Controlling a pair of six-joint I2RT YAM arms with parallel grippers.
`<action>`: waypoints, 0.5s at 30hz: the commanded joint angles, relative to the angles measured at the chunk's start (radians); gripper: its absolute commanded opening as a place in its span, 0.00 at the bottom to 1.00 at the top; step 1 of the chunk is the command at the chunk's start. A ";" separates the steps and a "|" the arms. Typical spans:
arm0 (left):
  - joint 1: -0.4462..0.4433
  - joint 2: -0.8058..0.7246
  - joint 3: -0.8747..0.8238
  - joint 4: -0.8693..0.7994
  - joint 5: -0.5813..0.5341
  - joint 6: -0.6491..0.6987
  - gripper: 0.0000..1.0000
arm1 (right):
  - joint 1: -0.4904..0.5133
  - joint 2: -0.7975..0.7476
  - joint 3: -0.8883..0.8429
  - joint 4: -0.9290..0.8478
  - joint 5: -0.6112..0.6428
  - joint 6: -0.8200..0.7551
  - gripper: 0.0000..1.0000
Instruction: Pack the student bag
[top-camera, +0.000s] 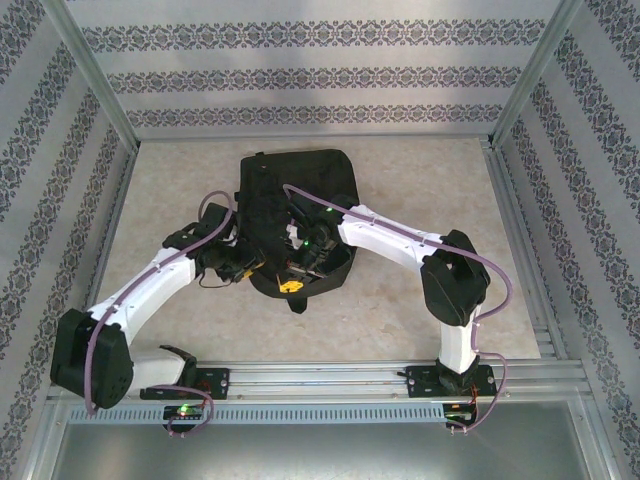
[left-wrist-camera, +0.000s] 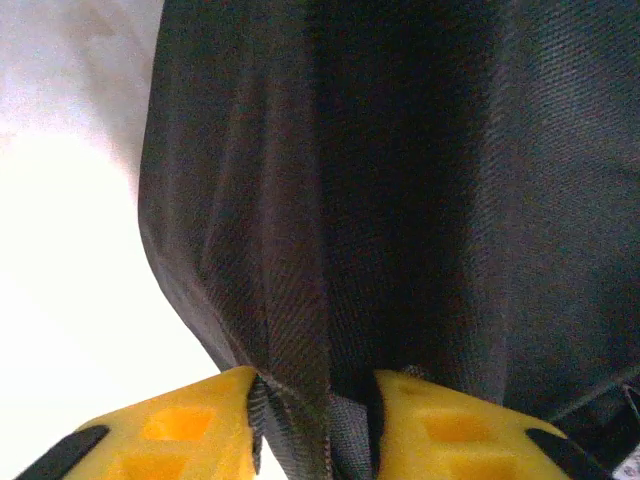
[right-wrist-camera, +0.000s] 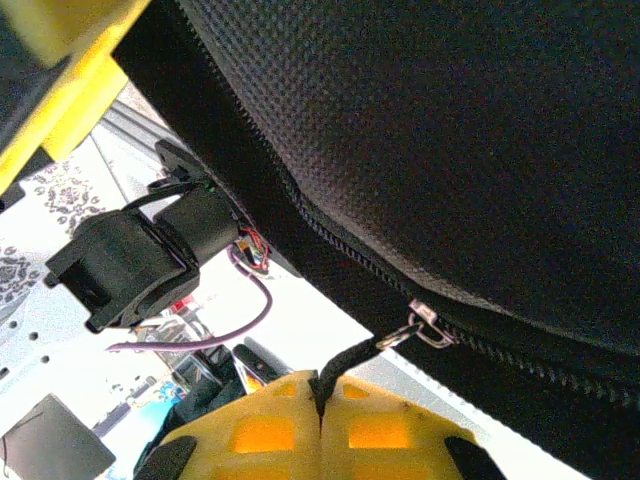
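Counted one large black soft fabric backpack (top-camera: 320, 170), two grippers: left gripper (left-wrist-camera: 318, 400) closing on its fold; right gripper (right-wrist-camera: 322, 402), from wrist view, squeezed onto black zip-pull cord (right-wrist-camera: 345, 362)

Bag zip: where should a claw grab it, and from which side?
The black cord tab hanging off the metal slider: it stands clear of the student bag fabric. Come from the open side below the zip line, where the right claw is shut on it.

A robot lab cell: aluminium frame (top-camera: 96, 75) and patterned walls (top-camera: 320, 72) enclosed a bench (top-camera: 410, 180); arms (top-camera: 395, 238) were bolted to a rail (top-camera: 320, 378).
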 joint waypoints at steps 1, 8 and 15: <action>-0.011 -0.001 0.033 -0.002 -0.006 0.039 0.17 | 0.010 -0.003 -0.012 -0.061 0.025 -0.028 0.00; -0.004 -0.007 0.041 -0.086 -0.104 0.115 0.00 | 0.009 -0.072 -0.128 -0.104 0.074 -0.051 0.00; 0.024 -0.011 0.097 -0.141 -0.137 0.181 0.00 | -0.049 -0.126 -0.185 -0.170 0.148 -0.108 0.00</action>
